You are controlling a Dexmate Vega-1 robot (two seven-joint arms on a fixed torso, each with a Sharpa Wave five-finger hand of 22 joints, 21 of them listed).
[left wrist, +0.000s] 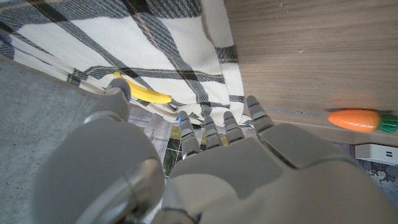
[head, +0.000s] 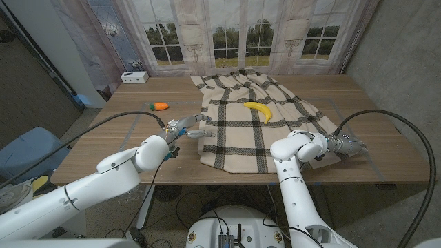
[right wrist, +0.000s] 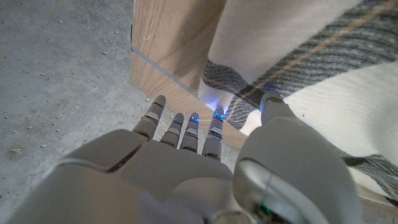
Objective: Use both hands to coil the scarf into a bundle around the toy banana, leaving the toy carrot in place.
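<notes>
The scarf (head: 255,124) is spread out flat in the middle of the table (head: 103,148), with the banana (head: 260,109) lying on top of it, so no coiling has been done yet. The left hand (head: 185,130) is held loose with nothing in it just beside the scarf's left edge, and the right hand (head: 348,145) is loose and bare at the scarf's right edge. The whole roll is still left to be made, and the carrot (head: 159,106) is lying apart, nearer the table's far left corner.
</notes>
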